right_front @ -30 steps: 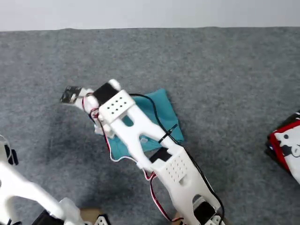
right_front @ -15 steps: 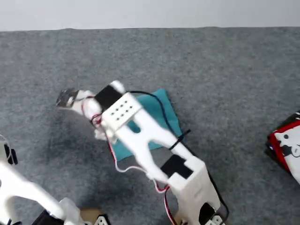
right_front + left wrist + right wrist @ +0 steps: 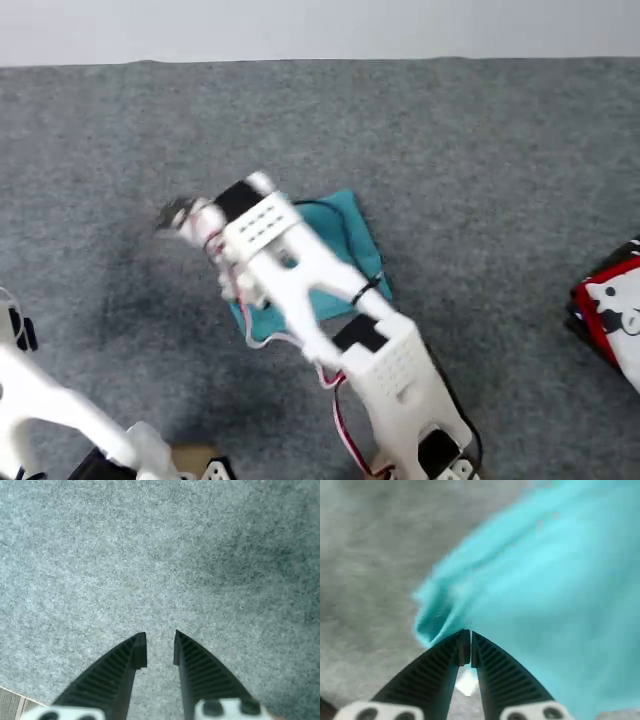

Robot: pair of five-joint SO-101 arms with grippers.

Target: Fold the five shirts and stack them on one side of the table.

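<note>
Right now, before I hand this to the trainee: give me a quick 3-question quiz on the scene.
1. True or false: the left gripper hangs over bare table with its jaws apart.
2. The shirt by the right gripper is: A red, B teal, C yellow.
3. Fill in: the red and white cloth lies at the high view's ____ edge.
Key: 1 true; 2 B; 3 right.

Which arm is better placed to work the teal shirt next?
Right. The right gripper is at the edge of the teal shirt, fingers shut, while the left gripper hangs over bare grey carpet, away from it.
</note>
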